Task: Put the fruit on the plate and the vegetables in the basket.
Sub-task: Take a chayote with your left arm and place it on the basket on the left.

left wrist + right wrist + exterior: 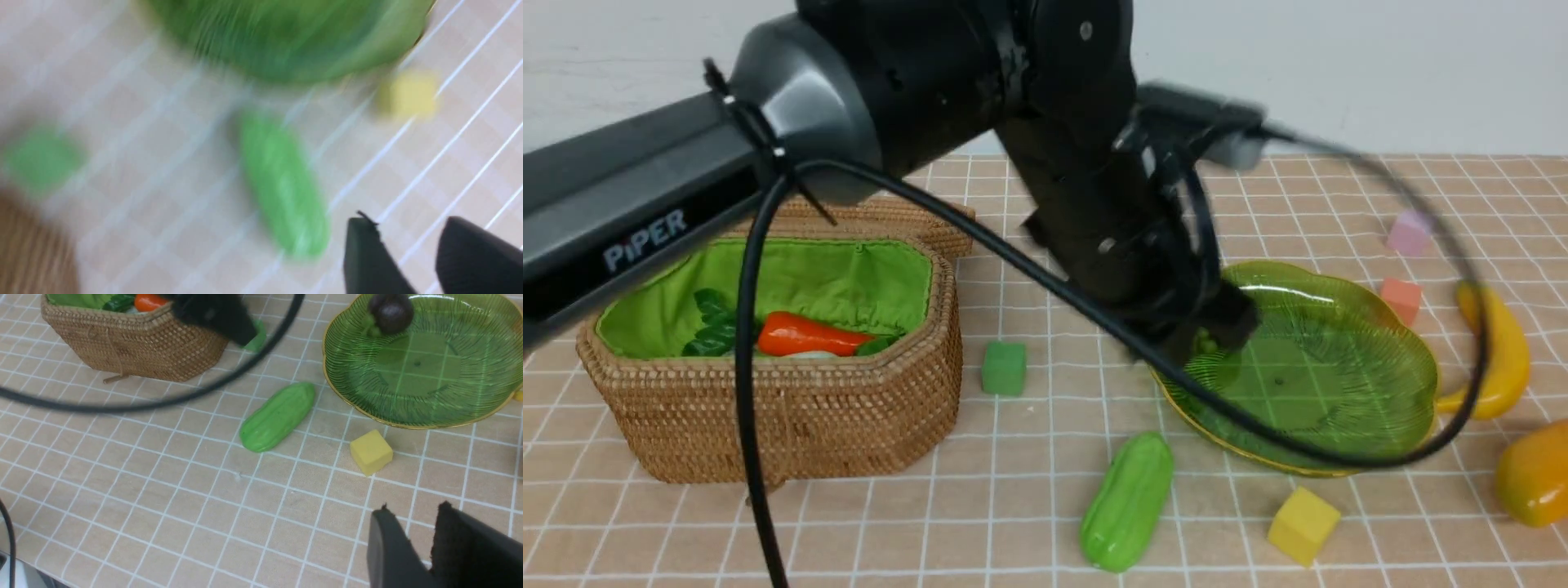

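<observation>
Green glass fills the right half of the front view: the plate sits on a tan checked cloth. The left arm, a thick dark tube, crosses the frame and ends over the plate's rim on the basket's side. We cannot make out any fingertips there, because the wrist and a black cable smear into one dark blur.

The left gripper reads better in its own wrist view (itself badly blurred). Its two black fingers stand apart with bare cloth between them, holding nothing.

The mangosteen lies inside the plate, close to the rim on the basket's side; in the front view the arm hides it. The banana lies on the cloth just past the plate's right edge, partly crossed by the cable. The mango is cut off by the frame's right edge.

At left stands the basket, its lid tipped back. It holds the carrot and dark leaves; a pale sliver under the carrot is too hidden to name. The gourd lies on the cloth between basket and plate, nearer the camera.

We see the right gripper only in its wrist view, cropped at the corner. Its fingers are a narrow gap apart, with nothing in them, near a yellow cube.
</observation>
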`<state>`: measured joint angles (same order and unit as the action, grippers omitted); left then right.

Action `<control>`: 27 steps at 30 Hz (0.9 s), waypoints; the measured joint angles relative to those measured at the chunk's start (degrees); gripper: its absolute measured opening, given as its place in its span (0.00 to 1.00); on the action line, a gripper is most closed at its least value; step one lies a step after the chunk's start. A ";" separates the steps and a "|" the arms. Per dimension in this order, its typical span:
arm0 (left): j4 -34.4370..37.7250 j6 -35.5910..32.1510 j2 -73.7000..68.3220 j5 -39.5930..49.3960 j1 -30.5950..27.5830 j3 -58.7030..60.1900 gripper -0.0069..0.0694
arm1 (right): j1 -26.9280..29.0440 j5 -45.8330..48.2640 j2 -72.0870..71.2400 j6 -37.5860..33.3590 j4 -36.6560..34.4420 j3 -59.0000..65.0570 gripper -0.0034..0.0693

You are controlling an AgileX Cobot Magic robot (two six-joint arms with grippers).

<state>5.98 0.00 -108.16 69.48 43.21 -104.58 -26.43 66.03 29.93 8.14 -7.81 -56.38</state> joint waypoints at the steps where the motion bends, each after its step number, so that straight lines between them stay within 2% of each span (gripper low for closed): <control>1: 0.00 0.45 -0.05 0.14 0.00 0.00 0.39 | 0.00 0.07 0.00 0.00 0.01 0.00 0.31; 4: -1.19 1.65 -1.37 -0.54 0.41 5.07 0.50 | 0.00 0.38 0.00 -0.22 -0.14 0.00 0.31; 5: -1.36 1.88 -2.34 -2.12 0.41 6.33 0.58 | 0.00 0.43 0.00 -0.29 -0.19 0.00 0.31; 7: -1.46 2.01 -3.16 -3.91 0.41 7.19 0.66 | 0.00 0.43 0.00 -0.61 -0.35 0.00 0.31; 9: -1.51 2.13 -6.15 -7.97 0.41 7.82 0.83 | 0.00 0.43 0.00 -1.42 -0.92 0.00 0.31; 12: -1.77 2.23 -9.47 -12.34 0.41 7.97 0.94 | 0.00 0.44 0.00 -1.63 -1.22 0.00 0.32; 16: -4.05 2.23 -12.84 -15.77 0.41 8.01 0.94 | 0.00 0.44 0.00 -1.68 -1.22 0.00 0.32; 19: -6.29 2.67 -15.12 -16.11 0.41 8.07 0.83 | 0.00 0.44 0.00 -1.68 -1.22 0.00 0.32; 21: -7.05 3.56 -15.65 -15.36 0.41 8.07 0.66 | 0.00 0.44 0.00 -2.06 -1.22 0.00 0.32; 27: -8.53 4.19 -14.51 -10.84 0.41 8.08 0.67 | 0.00 0.44 0.00 -2.97 -1.27 0.00 0.33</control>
<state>-2.55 4.19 -122.67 58.64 43.61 -96.50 -26.43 66.47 29.93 5.17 -9.08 -56.38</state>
